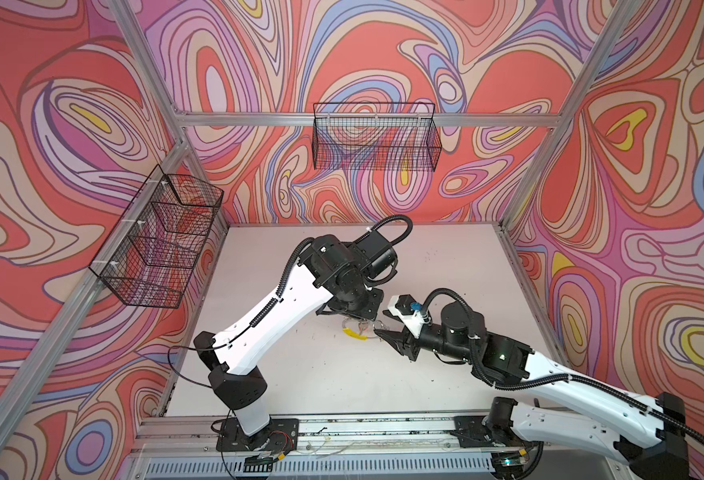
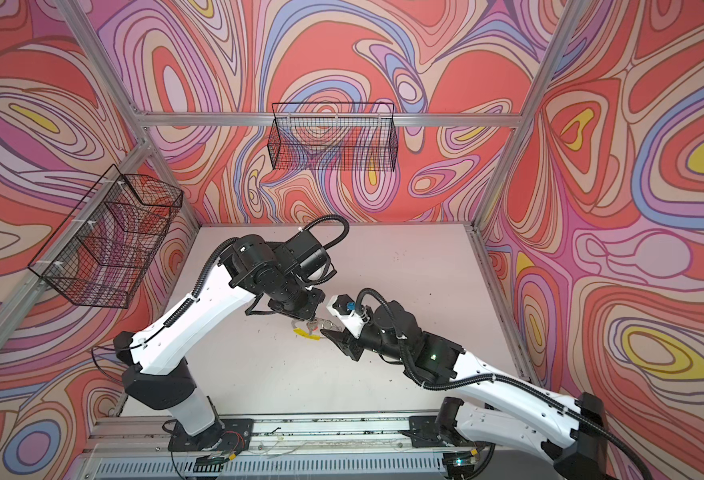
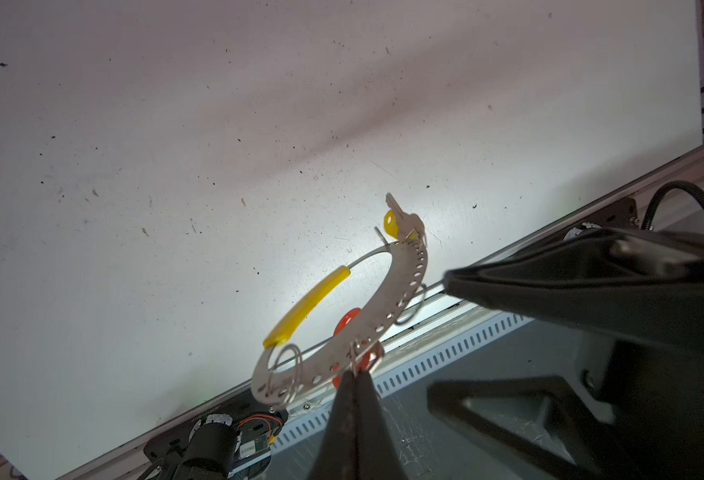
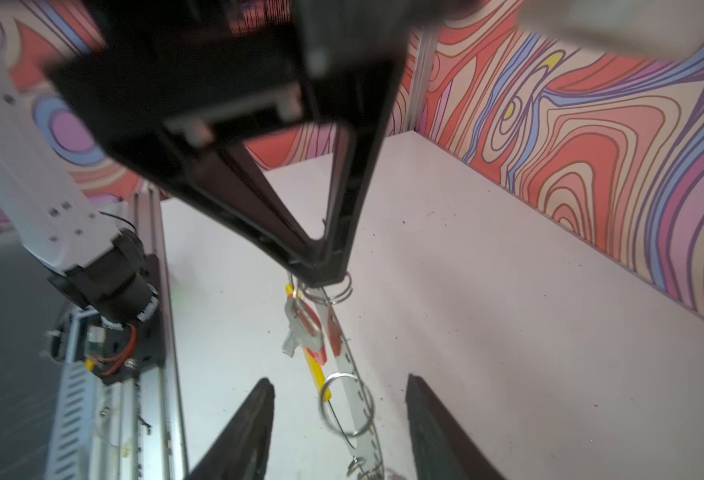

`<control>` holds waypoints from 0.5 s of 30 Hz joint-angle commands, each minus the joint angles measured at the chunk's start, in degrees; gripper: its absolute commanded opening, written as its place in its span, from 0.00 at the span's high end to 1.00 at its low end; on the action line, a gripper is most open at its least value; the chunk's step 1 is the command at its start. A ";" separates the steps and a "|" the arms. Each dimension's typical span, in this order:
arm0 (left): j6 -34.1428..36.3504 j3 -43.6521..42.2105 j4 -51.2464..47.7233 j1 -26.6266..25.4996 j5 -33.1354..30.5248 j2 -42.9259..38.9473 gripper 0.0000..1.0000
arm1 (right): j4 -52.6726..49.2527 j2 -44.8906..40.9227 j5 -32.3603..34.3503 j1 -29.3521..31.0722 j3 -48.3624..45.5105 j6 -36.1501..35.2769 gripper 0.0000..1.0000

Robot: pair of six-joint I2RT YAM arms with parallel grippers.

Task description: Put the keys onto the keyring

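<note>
Left gripper (image 3: 356,376) clamped on the keyring (image 3: 404,291) rim, holding it tilted over mid-table (image 3: 175,124). Red-tag key (image 3: 348,322) sits beside my grip, yellow-tag key (image 3: 400,218) at the far end. Right gripper (image 4: 339,378) released, jaws straddling the keyring without touching it.
</note>
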 commanded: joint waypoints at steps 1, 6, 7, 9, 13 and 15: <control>-0.21 -0.56 -9.59 0.32 2.21 0.90 1.00 | 3.81 -2.99 -3.93 -0.29 0.23 1.97 0.34; -0.21 0.18 -9.66 0.32 4.10 1.36 1.00 | 8.02 -1.49 -4.85 -0.32 0.72 4.75 0.31; -0.27 0.44 -9.65 0.32 4.50 1.39 1.00 | 8.58 -0.46 -4.94 -0.28 0.81 4.97 0.31; -0.45 0.64 -9.61 0.32 5.29 1.28 1.00 | 9.64 2.14 -5.09 -0.32 1.08 5.37 0.31; -0.93 0.46 -9.65 0.30 5.72 0.93 1.00 | 12.40 4.40 -5.44 -0.41 0.35 6.69 0.43; -1.15 0.61 -9.66 0.41 5.64 0.76 1.00 | 13.51 4.40 -6.32 -0.41 0.06 7.93 0.59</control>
